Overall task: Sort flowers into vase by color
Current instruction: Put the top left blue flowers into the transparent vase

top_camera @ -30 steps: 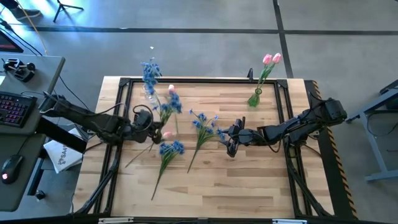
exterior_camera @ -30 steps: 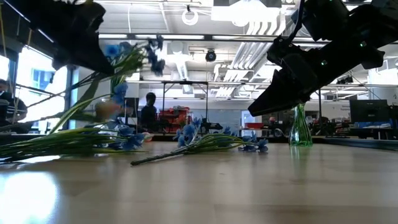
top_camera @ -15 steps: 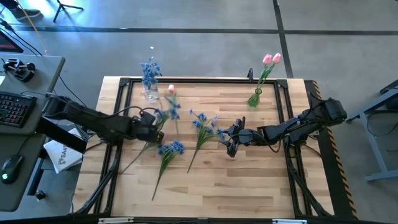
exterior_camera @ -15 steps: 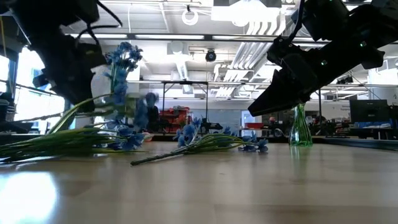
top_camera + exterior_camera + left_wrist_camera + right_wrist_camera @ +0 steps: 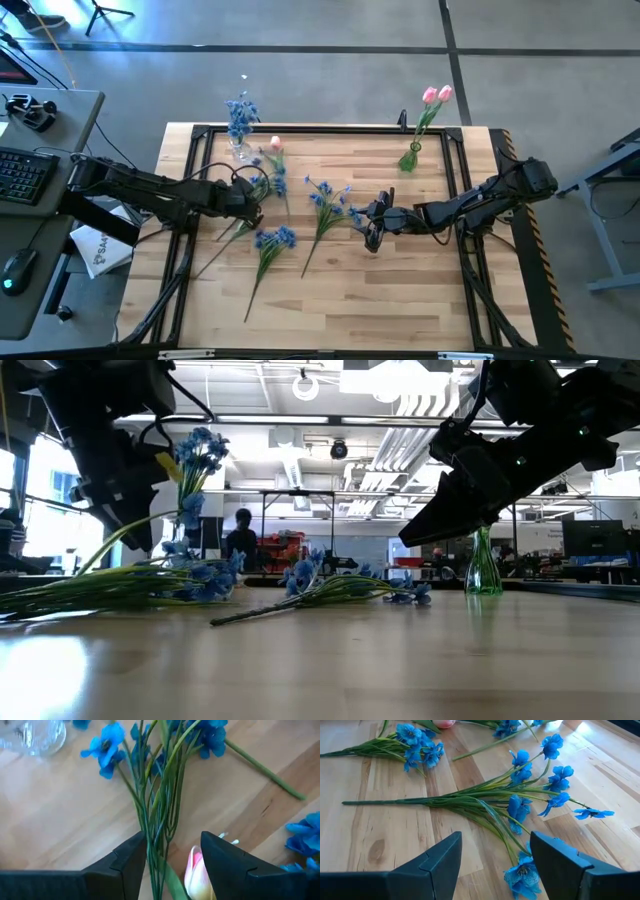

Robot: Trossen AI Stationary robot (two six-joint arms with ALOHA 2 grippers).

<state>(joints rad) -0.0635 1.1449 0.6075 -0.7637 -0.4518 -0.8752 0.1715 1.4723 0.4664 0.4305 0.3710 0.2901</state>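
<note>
A clear glass vase [image 5: 240,152] at the far left holds blue flowers [image 5: 241,110]. A green vase [image 5: 411,155] at the far right holds pink tulips [image 5: 436,95]. My left gripper [image 5: 256,195] stands open around a blue flower's stems [image 5: 162,805], with a pink tulip head [image 5: 196,872] also between its fingers. The flower's head [image 5: 198,448] is down low by the table. Two more blue flowers [image 5: 272,240] [image 5: 325,200] and a pink tulip [image 5: 275,144] lie on the wood. My right gripper [image 5: 372,232] hovers open beside the middle blue flower [image 5: 520,805]. My left gripper [image 5: 172,862] has its open fingers on either side of the blue flower's bundle of stems [image 5: 155,845], coming at it slanting down and lying along the stems. The stems run close by the inner side of one finger [image 5: 135,860]. Whether they touch it, I cannot tell.
A black frame rail [image 5: 330,128] runs round the wooden table top. A desk with a keyboard [image 5: 20,175] and mouse stands off the left edge. A person [image 5: 240,540] shows in the room behind. Bare wood [image 5: 380,300] lies toward the near edge.
My left gripper has opened on the blue flower's stems and has gone down toward the table. The blue flower's head has come down from raised to low by the table. My right gripper has kept still.
</note>
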